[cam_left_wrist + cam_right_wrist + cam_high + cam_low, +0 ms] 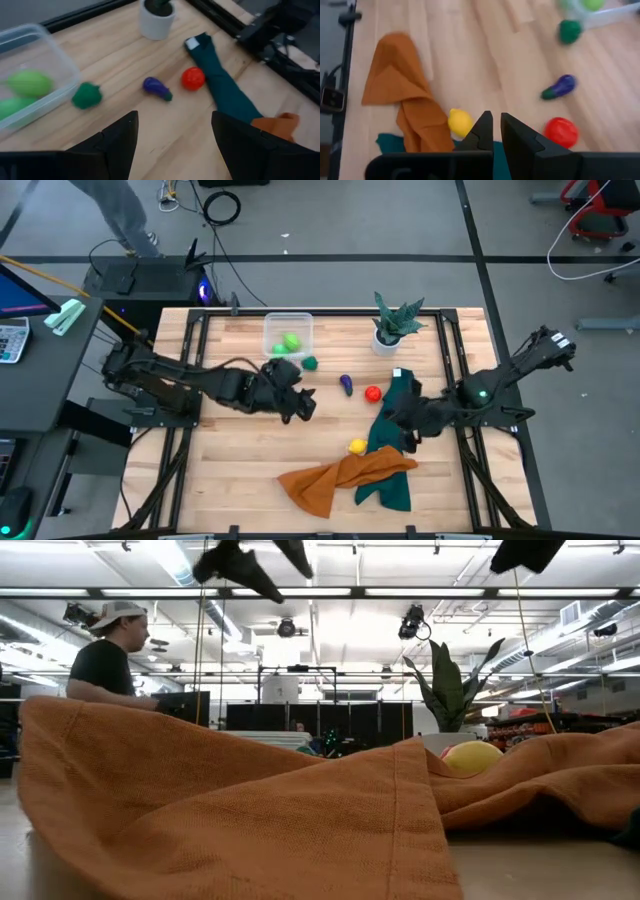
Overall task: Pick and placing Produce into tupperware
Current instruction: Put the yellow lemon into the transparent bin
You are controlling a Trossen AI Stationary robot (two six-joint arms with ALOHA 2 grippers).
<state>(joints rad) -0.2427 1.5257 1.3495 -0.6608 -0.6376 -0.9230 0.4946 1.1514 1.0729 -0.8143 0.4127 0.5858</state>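
Fingers of the left end effector [172,145] spread wide, empty, just beside the tupperware [287,335]; right end effector [496,131] nearly pressed together, empty, well apart from it; two light green pieces [289,342] lie inside; dark green piece [310,363] touches its wall; purple piece [346,385], red piece [372,393] and yellow piece [356,446] farther off on the counter [240,450]; probably light, hard, slippery, so grip across the middle.

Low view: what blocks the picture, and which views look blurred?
Low view: the orange cloth fills the foreground, and only the top of the yellow piece shows; bright ceiling lights glare behind. Left wrist view: the tupperware looks soft. Right wrist view: the dark green piece is smeared.
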